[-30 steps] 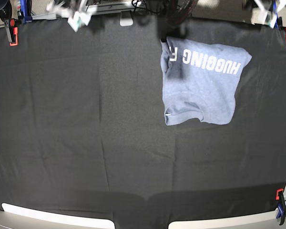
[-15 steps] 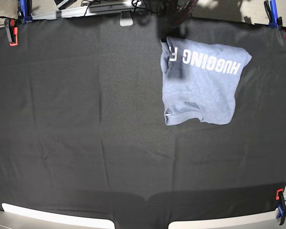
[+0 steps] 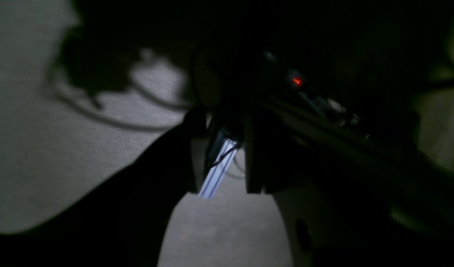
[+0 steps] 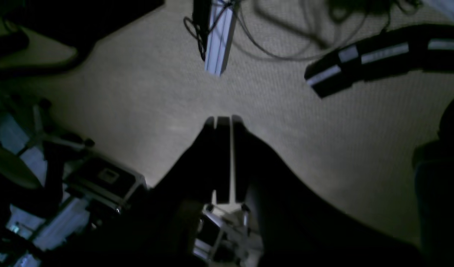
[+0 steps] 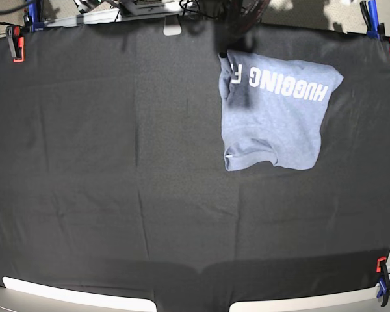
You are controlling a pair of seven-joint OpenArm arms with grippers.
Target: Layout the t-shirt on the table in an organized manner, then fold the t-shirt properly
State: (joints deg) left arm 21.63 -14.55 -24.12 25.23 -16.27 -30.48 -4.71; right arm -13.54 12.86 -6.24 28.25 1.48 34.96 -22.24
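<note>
Folded blue-grey cotton t-shirt (image 5: 273, 120), white "HUGGING F" lettering, at 1 o'clock on black-cloth table (image 5: 117, 162). Right fingers (image 4: 224, 122) closed, empty; left fingers (image 3: 221, 148) parted, empty.

A lab or workshop is suggested. A table (image 5: 84, 162) is draped in black cloth, pinned at its edges by red clamps (image 5: 15, 43) and blue ones (image 5: 31, 12). Beige carpet (image 4: 137, 92) is strewn with loose cables (image 4: 278, 40) (an aluminium rail (image 4: 218, 37) lies among them), and equipment cases (image 4: 104, 178) are stacked nearby.
</note>
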